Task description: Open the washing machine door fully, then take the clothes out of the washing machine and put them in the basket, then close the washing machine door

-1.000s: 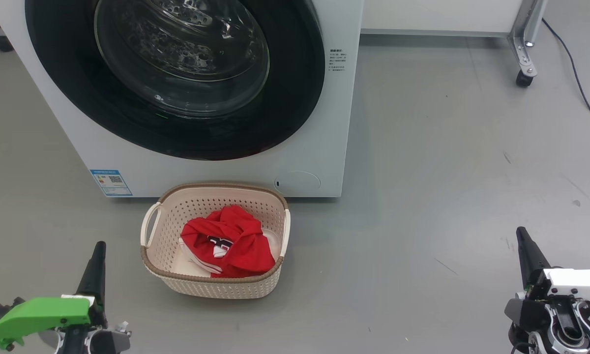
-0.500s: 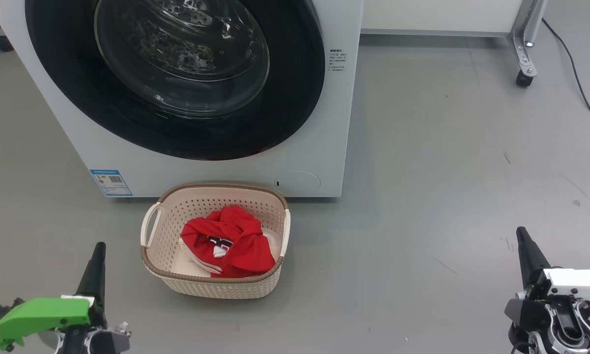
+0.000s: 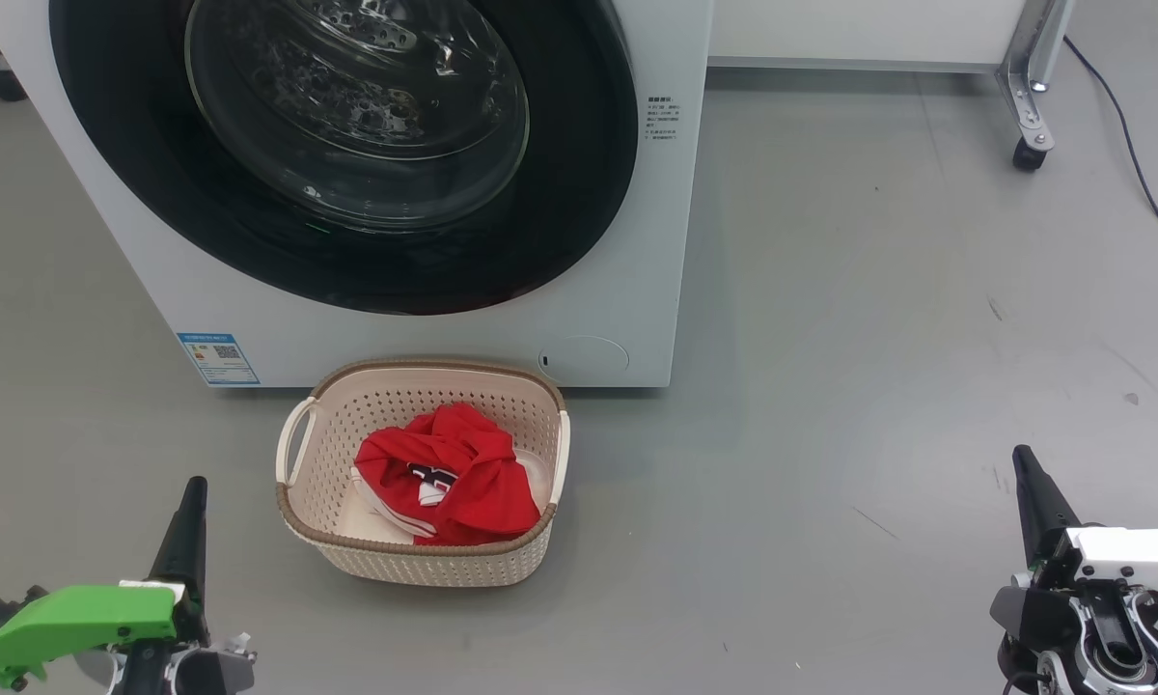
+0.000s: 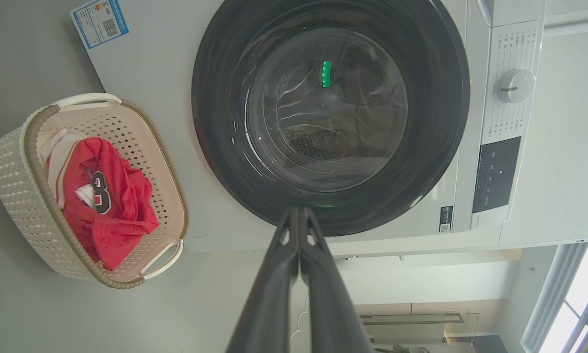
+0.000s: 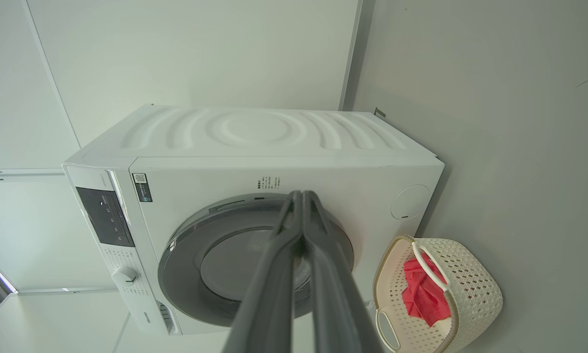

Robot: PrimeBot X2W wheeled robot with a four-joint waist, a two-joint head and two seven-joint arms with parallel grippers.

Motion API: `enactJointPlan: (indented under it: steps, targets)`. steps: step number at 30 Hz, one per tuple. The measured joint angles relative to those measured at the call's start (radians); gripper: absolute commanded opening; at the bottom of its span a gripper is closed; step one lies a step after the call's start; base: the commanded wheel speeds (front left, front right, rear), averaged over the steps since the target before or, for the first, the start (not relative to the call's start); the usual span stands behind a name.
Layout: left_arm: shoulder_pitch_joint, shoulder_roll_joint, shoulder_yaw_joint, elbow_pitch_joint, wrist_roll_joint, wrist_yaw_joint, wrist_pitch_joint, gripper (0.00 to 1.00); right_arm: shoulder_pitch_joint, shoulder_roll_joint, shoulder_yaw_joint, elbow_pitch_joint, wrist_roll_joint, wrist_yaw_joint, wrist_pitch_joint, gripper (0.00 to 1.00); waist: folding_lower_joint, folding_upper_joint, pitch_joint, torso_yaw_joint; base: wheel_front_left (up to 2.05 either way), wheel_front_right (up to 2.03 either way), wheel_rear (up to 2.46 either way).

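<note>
The washing machine (image 3: 656, 241) stood on the floor (image 3: 878, 338) at the upper left of the head view, with its door (image 3: 579, 193) flat against its front, a label (image 3: 218, 358) at its lower left and a round flap (image 3: 584, 356) at its lower right. The basket (image 3: 314, 454) sat on the floor just before the machine, with the clothes (image 3: 463, 478) in it. The left claw (image 3: 196, 483) hung near the basket's left, the right claw (image 3: 1021, 454) hung well apart on its right, and a wheeled leg (image 3: 1031, 106) and a cable (image 3: 1129, 145) lay behind at the far right.
</note>
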State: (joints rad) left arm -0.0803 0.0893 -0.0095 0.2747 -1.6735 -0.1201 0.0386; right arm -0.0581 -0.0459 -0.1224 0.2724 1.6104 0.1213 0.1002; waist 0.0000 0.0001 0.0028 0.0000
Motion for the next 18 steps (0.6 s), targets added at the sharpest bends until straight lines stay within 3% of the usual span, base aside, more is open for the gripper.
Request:
enactJointPlan:
  steps: [18]
  targets:
    - [0.0,0.0,0.002,0.002,0.0,0.0,0.0,0.0,0.0,0.0,-0.001,0.0,0.0,0.0,0.0,0.0,0.0,0.0,0.0,0.0,0.0,0.0,0.0]
